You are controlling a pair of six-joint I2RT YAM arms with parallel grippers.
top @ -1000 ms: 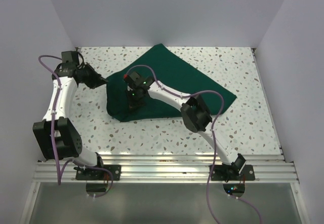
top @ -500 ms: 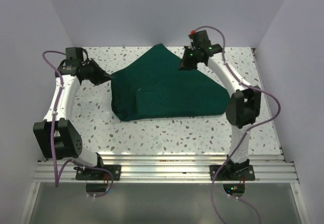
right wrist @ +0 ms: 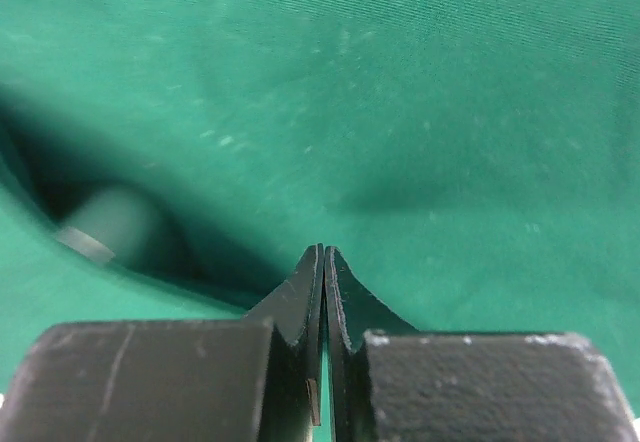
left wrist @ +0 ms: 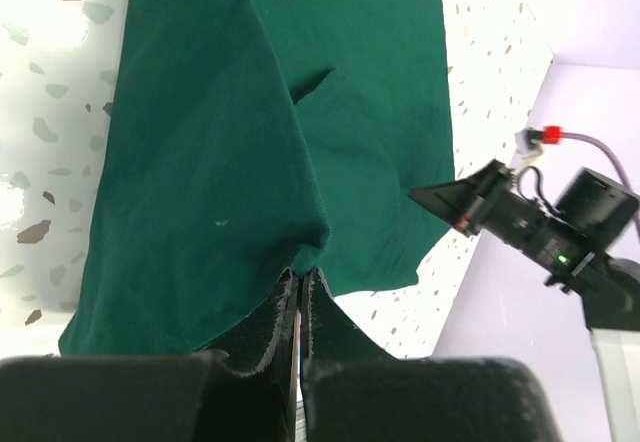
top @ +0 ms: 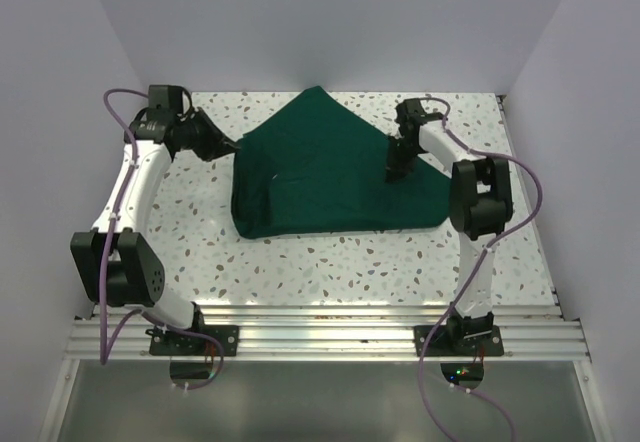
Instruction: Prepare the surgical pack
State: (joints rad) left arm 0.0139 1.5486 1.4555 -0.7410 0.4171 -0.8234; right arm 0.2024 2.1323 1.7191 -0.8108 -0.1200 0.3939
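Shows the surgical pack (top: 325,177) as a broad, rumpled dark green sheet on the speckled surface (top: 300,262), peaked toward the pale back wall (top: 330,22). Puts the left fingers (top: 226,145), pressed together, right at the sheet's left edge, touching it. Puts the right fingers (top: 395,170), likewise closed, pointing down onto the sheet's right part. Has the left arm (top: 130,192) bowed out over the surface's left side, the right arm (top: 480,202) folded over its right side, both bolted to a metal rail (top: 330,332) along the near edge.

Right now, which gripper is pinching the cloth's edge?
The left gripper: shut tips meet the cloth at its left edge, folds drawn in. The right gripper, also shut, points down over the cloth's right part, nothing visibly between its tips.
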